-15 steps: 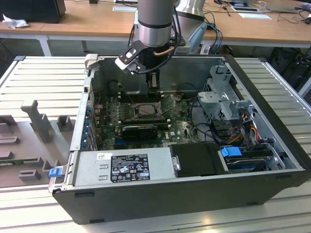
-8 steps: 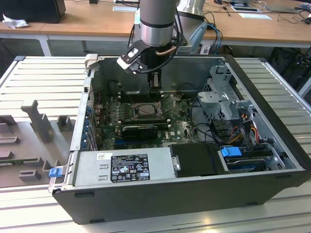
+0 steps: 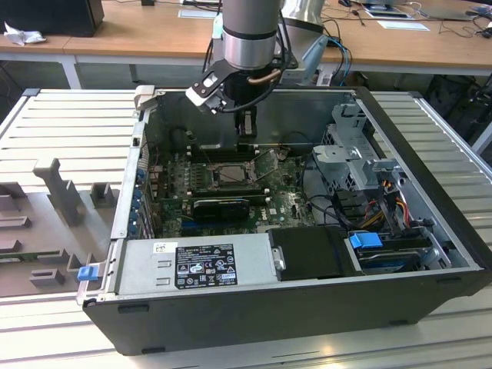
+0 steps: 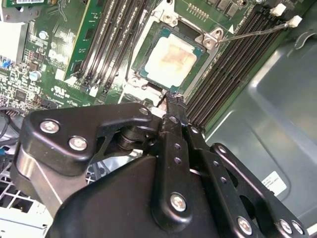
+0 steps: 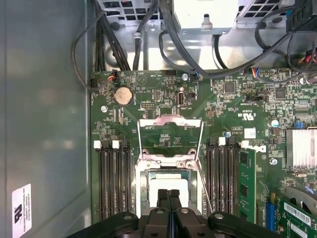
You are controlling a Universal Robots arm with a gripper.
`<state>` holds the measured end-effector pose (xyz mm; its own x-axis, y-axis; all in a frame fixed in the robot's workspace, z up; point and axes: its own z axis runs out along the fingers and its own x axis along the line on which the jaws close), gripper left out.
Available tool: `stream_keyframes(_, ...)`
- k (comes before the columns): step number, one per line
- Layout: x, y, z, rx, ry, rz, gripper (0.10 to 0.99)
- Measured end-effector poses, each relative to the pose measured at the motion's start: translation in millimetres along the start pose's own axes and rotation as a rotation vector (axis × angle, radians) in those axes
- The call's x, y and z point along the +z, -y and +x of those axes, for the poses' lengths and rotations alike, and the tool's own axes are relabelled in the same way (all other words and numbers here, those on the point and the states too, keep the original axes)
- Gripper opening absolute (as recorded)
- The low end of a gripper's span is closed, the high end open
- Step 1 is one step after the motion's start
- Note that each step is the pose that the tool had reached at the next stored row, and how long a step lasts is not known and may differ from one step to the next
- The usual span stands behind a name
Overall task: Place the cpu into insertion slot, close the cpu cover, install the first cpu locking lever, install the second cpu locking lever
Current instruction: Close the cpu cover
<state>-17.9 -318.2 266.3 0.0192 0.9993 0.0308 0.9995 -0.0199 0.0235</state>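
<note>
cpu (image 4: 170, 59) in insertion slot (image 5: 143, 184); cpu cover (image 5: 171, 121) open beside; memory slots (image 5: 113, 178) flanking.

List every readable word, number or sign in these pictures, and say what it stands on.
The power supply label: print too small to read.
The white sticker on the case wall: blurred, unreadable.
The motherboard markings: too small to read.
Nothing can be quoted.

- You see the cpu (image 4: 171, 59) top as pale, matt metal.
- The cover (image 5: 171, 121) looks like thin, shiny silver metal.
- Your gripper (image 4: 172, 99) is smooth, semi-gloss black.
</note>
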Motion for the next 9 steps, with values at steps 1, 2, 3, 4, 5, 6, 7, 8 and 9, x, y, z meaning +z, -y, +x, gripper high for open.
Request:
stream_keyframes(1,0.0,-1.2,0.0,0.0,0.0,0.0,0.106)
stream_keyframes(2,0.1,-2.7,0.1,0.0,-0.0001,0.0,0.106)
stream_keyframes(3,0.1,-3.8,0.1,0.0,0.0,0.0,0.106)
stream_keyframes(4,0.1,-5.7,0.1,0.0,0.0,0.0,0.106)
stream_keyframes(5,0.2,-7.3,0.1,0.0,0.0,0.0,0.106)
stream_keyframes(6,0.2,-8.8,0.2,0.0,0.0,0.0,0.106)
stream_keyframes(7,0.2,-9.5,0.2,0.0,0.0,0.0,0.106)
stream_keyframes(8,0.2,-9.8,0.2,0.0,0.0,0.0,0.106)
stream_keyframes(9,0.2,-10.4,0.3,0.0,-0.0001,0.0,0.106)
